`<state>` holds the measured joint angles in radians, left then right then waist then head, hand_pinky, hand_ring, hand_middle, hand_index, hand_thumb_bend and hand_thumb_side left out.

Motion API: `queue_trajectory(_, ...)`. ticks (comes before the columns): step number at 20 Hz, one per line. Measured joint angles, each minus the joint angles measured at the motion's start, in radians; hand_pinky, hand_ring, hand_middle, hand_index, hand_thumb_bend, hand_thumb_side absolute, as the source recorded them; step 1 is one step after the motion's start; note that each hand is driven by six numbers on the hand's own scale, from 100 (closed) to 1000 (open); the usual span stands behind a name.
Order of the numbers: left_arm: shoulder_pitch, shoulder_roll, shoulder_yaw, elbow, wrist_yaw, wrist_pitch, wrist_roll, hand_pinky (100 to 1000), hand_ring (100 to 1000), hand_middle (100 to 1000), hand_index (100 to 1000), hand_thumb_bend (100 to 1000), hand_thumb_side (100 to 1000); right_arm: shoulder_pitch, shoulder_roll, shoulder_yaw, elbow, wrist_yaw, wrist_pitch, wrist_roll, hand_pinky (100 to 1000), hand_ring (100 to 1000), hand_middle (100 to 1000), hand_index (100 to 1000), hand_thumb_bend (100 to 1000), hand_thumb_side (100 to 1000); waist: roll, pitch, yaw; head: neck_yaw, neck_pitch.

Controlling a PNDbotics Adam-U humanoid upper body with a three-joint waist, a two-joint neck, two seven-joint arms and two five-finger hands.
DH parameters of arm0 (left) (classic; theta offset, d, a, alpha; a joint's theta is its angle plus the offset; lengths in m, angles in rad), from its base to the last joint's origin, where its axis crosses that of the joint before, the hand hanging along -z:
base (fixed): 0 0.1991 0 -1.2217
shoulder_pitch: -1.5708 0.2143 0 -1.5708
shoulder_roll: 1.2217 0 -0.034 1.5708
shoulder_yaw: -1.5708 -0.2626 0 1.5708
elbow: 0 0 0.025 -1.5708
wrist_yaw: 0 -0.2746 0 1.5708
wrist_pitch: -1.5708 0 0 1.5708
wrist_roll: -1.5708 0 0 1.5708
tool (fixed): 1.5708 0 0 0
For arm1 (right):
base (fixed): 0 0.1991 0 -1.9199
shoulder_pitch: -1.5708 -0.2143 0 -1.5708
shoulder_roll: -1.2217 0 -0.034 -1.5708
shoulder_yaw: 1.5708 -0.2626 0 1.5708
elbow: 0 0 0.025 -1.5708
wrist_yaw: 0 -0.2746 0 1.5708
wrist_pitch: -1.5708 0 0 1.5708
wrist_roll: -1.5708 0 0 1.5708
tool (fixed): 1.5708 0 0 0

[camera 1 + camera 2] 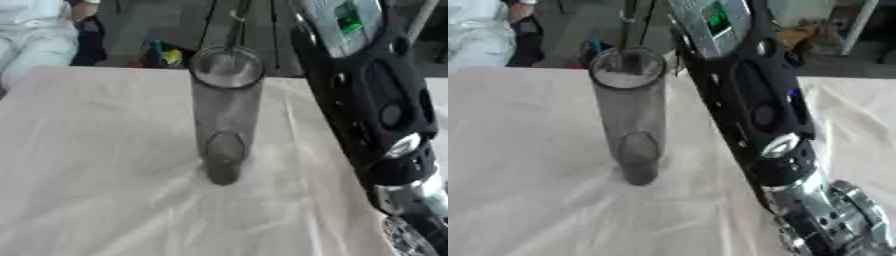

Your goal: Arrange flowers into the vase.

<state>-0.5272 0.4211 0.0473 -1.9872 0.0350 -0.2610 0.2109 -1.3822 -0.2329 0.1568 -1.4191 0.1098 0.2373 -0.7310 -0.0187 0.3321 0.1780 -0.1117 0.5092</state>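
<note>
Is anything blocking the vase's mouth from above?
Only a dark stem reaches down at it. The vase stands upright on the white cloth, its mouth open. The right arm runs alongside on its right, not over it. No blooms or hands show.

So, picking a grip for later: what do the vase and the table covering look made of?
The vase looks like smoky clear glass or plastic: you see through its wall, and the rim shines. The table covering looks like white matte cloth, creased into soft folds.

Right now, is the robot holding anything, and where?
Cannot be told. Its right arm reaches past the vase, but neither hand shows. A flower's stem is in view at the vase's mouth.
</note>
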Motion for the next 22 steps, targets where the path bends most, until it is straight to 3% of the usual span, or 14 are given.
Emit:
queue_trajectory(4,-0.001,0.000,0.000,0.000,0.000,0.000,0.000,632,777,775,863,100,1000,0.011,-0.030,0.005,-0.019,-0.036,0.006,0.002,100,100,100,100,100,668,0.000,0.000,0.001,0.001,-0.001)
queue_trajectory(5,-0.001,0.000,0.000,0.000,0.000,0.000,0.001,632,777,776,863,100,1000,0.011,-0.032,0.005,-0.020,-0.040,0.008,0.002,100,100,100,100,100,621,0.000,0.000,0.001,0.001,-0.001)
queue_trajectory(6,-0.001,0.000,0.000,0.000,0.000,0.000,0.001,632,777,775,863,100,1000,0.012,-0.035,0.005,-0.020,-0.042,0.009,0.001,100,100,100,100,100,670,0.000,0.000,0.001,0.001,-0.001)
queue_trajectory(22,-0.003,-0.008,0.000,0.000,0.000,0.000,0.005,631,778,775,861,100,1000,0.027,-0.044,0.010,-0.014,-0.079,0.005,-0.005,100,100,100,100,100,673,0.000,0.021,0.002,0.000,-0.009)
